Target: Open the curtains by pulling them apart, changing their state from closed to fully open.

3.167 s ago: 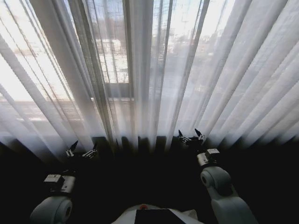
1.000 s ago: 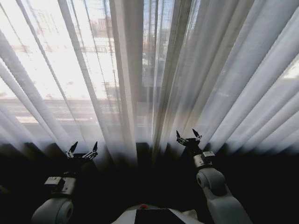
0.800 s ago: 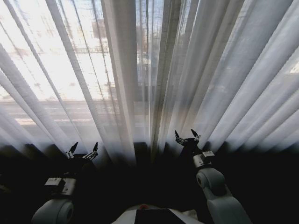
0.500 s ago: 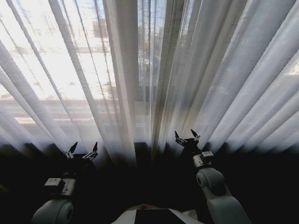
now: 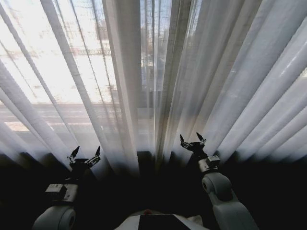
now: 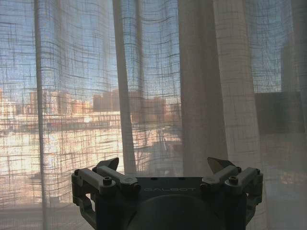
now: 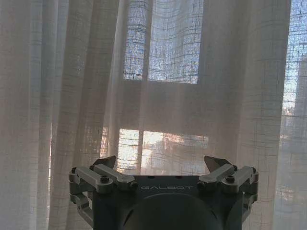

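Two sheer off-white curtains (image 5: 120, 81) hang closed across the whole window ahead of the robot, their long pleats fanning out from top to bottom in the head view, with daylight and a blurred cityscape glowing through the weave. On the left side, the left gripper (image 5: 85, 153) is raised low in front of the left panel, its two dark pointed fingertips spread wide with nothing between them; whether the tips touch the cloth cannot be told. From the left wrist view that same gripper (image 6: 166, 165) faces the fabric straight on, the linen-like weave (image 6: 144, 86) close before it and buildings visible beyond. Near the middle, where the pleats bunch most densely, a narrow, brighter vertical strip (image 5: 148, 72) runs between two thick folds. Further right, the right gripper (image 5: 193, 139) is lifted just before the right panel, close to that central bunch, its fingers likewise parted and holding nothing. In the right wrist view the gripper (image 7: 163, 162) points at heavy folds (image 7: 72, 96) with a dark window frame bar (image 7: 158, 81) showing dimly through the cloth.
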Robot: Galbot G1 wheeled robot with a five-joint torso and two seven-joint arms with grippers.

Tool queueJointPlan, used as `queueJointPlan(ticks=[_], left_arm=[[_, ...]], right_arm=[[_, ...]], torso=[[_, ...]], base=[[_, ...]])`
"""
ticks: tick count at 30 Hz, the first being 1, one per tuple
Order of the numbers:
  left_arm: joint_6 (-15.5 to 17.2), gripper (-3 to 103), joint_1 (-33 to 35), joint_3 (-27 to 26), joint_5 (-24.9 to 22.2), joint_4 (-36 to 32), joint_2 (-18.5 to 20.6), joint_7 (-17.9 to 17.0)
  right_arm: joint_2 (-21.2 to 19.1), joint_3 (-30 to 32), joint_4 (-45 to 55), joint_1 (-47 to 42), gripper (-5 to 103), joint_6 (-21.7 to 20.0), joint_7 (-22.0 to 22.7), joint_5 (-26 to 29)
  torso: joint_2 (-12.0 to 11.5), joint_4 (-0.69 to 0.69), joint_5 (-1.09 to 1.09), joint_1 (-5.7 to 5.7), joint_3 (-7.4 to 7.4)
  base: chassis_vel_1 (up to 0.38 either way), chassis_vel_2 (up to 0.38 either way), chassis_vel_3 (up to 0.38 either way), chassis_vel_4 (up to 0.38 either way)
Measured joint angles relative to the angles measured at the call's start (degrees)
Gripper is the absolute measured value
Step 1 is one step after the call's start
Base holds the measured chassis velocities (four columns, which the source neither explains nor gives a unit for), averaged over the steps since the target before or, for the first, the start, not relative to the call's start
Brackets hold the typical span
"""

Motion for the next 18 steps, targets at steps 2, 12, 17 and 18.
queueJointPlan(ticks=[2,12,17,18], left_arm=[[-0.01,100,0.0,0.0,0.03,-0.01,-0.02,0.0],[-0.24,100,0.35,0.14,0.33,-0.52,-0.52,0.07],[-0.42,100,0.72,0.15,0.59,-0.91,-0.59,0.07],[-0.47,100,0.78,0.07,0.61,-1.04,-0.6,0.08]], right_arm=[[-0.01,-0.01,0.01,0.0,100,0.0,0.01,0.01],[0.22,-1.0,-2.04,2.85,100,-1.3,0.12,1.5],[0.59,-2.25,-5.1,6.55,100,-3.26,0.41,1.59],[0.88,-2.46,-5.76,7.46,100,-3.96,0.83,1.6]], torso=[[-0.01,0.0,0.0,0.01,0.0],[-0.01,0.0,0.02,-0.01,-0.01],[0.03,0.01,-0.01,-0.06,-0.03],[0.02,0.02,0.0,-0.06,-0.03]], base=[[-0.2,0.22,0.205,-0.246],[-0.088,0.097,0.067,-0.08],[0.024,-0.009,-0.016,0.01],[0.049,-0.012,-0.056,0.018]])
